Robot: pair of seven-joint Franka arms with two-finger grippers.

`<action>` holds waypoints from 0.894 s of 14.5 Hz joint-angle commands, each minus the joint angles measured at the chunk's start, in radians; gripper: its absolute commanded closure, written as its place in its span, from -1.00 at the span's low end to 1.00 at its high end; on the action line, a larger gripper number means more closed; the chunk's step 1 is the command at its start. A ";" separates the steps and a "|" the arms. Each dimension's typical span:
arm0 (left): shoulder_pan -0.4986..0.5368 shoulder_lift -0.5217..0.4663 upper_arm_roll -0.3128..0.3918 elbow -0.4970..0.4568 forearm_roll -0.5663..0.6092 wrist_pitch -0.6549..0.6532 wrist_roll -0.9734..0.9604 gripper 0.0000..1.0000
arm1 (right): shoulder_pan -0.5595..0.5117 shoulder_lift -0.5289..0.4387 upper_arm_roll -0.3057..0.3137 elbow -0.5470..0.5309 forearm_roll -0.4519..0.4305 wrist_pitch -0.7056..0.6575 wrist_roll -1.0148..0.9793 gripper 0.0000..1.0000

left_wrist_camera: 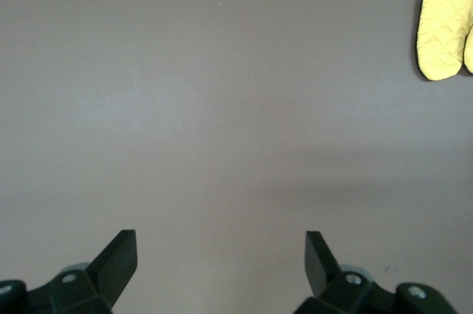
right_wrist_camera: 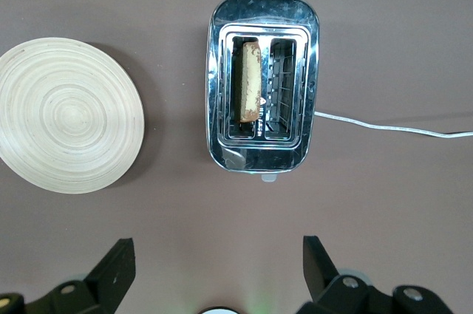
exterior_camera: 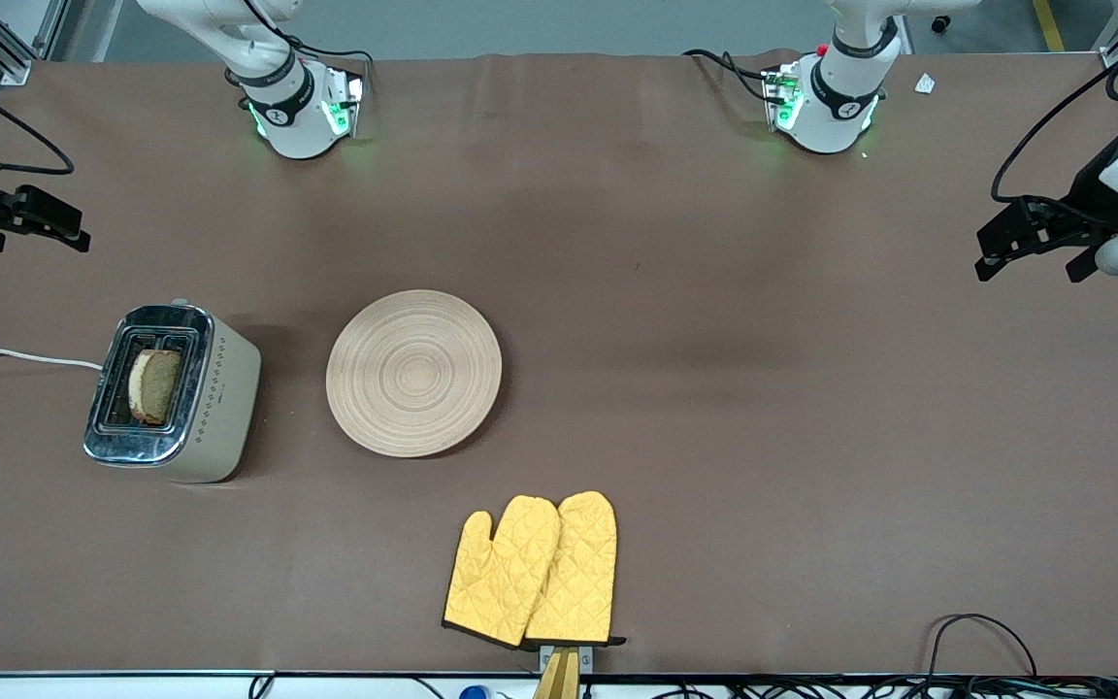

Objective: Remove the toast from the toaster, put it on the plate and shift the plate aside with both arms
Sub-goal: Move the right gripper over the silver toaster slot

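Note:
The toast (exterior_camera: pixel 153 385) stands upright in one slot of the silver-topped toaster (exterior_camera: pixel 224 388), toward the right arm's end of the table. The right wrist view looks down on the toast (right_wrist_camera: pixel 250 81) edge-on. Beside the toaster, toward the table's middle, lies the round beige plate (exterior_camera: pixel 413 373) with nothing on it; the plate (right_wrist_camera: pixel 66 125) also shows in the right wrist view. My right gripper (exterior_camera: pixel 59 223) hangs open and empty over the table's edge at its own end, its jaws (right_wrist_camera: pixel 219 249) spread wide. My left gripper (exterior_camera: pixel 1025 243) waits open over bare table at its end, also empty (left_wrist_camera: pixel 220 244).
A pair of yellow oven mitts (exterior_camera: pixel 535 568) lies nearer the front camera than the plate, by the table's edge. The toaster's white cord (exterior_camera: pixel 16 357) runs off the right arm's end. A black cable loop (exterior_camera: pixel 981 641) rests at the front edge near the left arm's end.

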 commanded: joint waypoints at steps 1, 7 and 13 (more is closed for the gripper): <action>-0.004 0.012 -0.005 0.028 0.033 -0.010 -0.007 -1.00 | -0.005 -0.015 0.003 -0.004 0.005 -0.010 -0.008 -1.00; -0.004 0.017 -0.005 0.018 0.016 -0.026 -0.012 -1.00 | -0.011 -0.010 0.000 -0.013 0.009 0.007 -0.009 -1.00; -0.039 0.041 -0.017 0.014 -0.041 -0.055 -0.021 -1.00 | -0.025 0.022 -0.001 -0.158 0.011 0.180 -0.008 -1.00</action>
